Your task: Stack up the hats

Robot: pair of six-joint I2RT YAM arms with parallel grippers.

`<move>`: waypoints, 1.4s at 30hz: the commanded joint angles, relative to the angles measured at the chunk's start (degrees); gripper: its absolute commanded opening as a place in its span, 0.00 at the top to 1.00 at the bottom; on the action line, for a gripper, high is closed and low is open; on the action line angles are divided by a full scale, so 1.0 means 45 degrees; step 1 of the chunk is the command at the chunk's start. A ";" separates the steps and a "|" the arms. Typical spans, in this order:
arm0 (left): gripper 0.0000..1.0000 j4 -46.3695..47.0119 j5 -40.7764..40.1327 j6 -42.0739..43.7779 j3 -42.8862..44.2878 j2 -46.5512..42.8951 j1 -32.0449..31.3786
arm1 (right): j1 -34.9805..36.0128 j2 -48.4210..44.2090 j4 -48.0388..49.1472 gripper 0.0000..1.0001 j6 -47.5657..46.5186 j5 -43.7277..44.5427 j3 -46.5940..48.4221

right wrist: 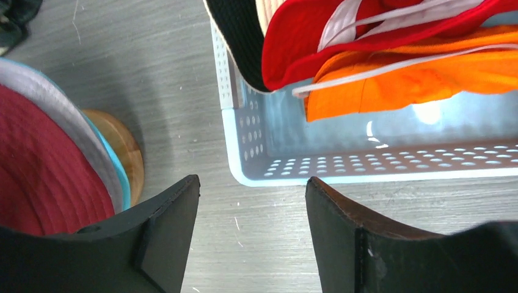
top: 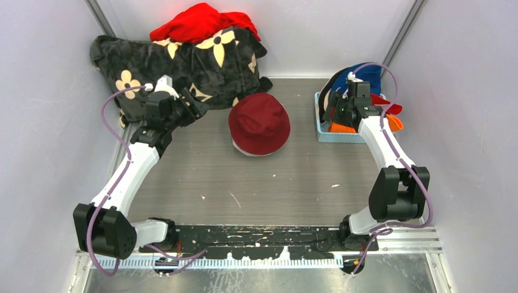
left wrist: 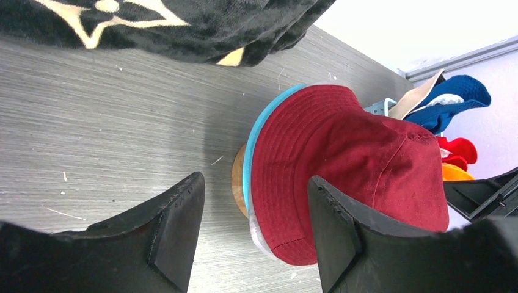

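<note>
Centrally sits a soft, domed maroon hat (top: 259,122), while left and right jaws gape wide, empty.

Stacked hats (top: 259,124) at centre, basket (top: 342,137) of other hats (top: 370,75) to the right, blanket (top: 207,67) behind-left

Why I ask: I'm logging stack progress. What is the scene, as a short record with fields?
stacked: maroon hat on top, teal hat and grey hat brims beneath, on wooden stand
basket: holds orange hat, red hat, royal blue hat
left gripper: open, empty, beside black blanket, facing maroon hat
right gripper: open, empty, at basket
</note>
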 commanded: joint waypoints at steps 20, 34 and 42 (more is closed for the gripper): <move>0.35 -0.0064 0.0492 0.0259 -0.0046 -0.0731 0.0034 | 0.1958 0.2991 0.0365 0.33 -0.0253 0.2407 0.1597; 0.35 0.0150 0.0534 0.0220 -0.0139 -0.0432 0.0035 | 0.2257 0.5236 -0.0019 0.81 0.0776 0.2204 0.3811; 0.35 0.0244 0.0561 0.0181 -0.0258 -0.0296 0.0039 | 0.2281 0.6640 0.0395 0.99 0.2820 0.1360 0.5434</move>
